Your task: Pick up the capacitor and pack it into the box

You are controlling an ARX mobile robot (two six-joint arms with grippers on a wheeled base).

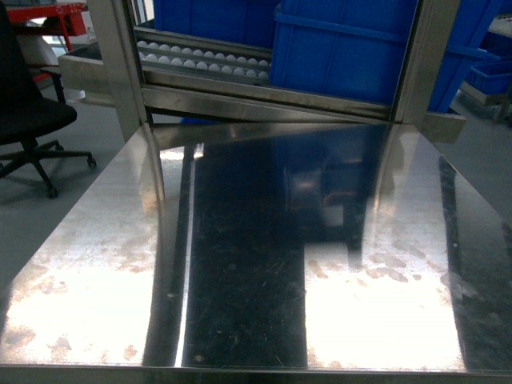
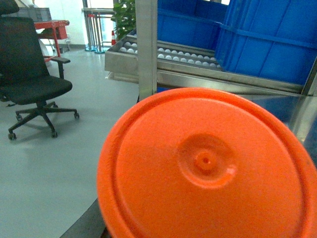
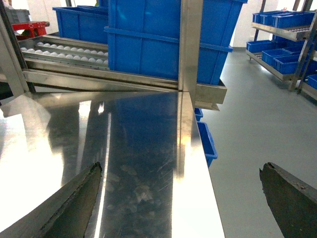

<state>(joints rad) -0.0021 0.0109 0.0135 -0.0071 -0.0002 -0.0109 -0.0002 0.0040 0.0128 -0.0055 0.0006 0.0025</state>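
head view: polished steel tabletop [image 1: 240, 272] with glare patches, blue bins [image 1: 352, 48] on a roller rack [image 1: 200, 60] behind it, black office chair [image 1: 24, 112] at left; no pincer, box or capacitor is in sight. left wrist view: an orange disc [image 2: 208, 168] fills the lower frame, hiding most of the left pincer, so its state cannot be told. right wrist view: right pincer [image 3: 181, 198] released, its fingers [image 3: 69, 203] spread wide above the tabletop's right edge.

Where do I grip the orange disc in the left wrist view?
Probably the orange disc by its raised rim, pinched low down, where a dark finger shows behind the disc's lower left. Its face is broad, with only a shallow centre dimple: nothing to pinch there.
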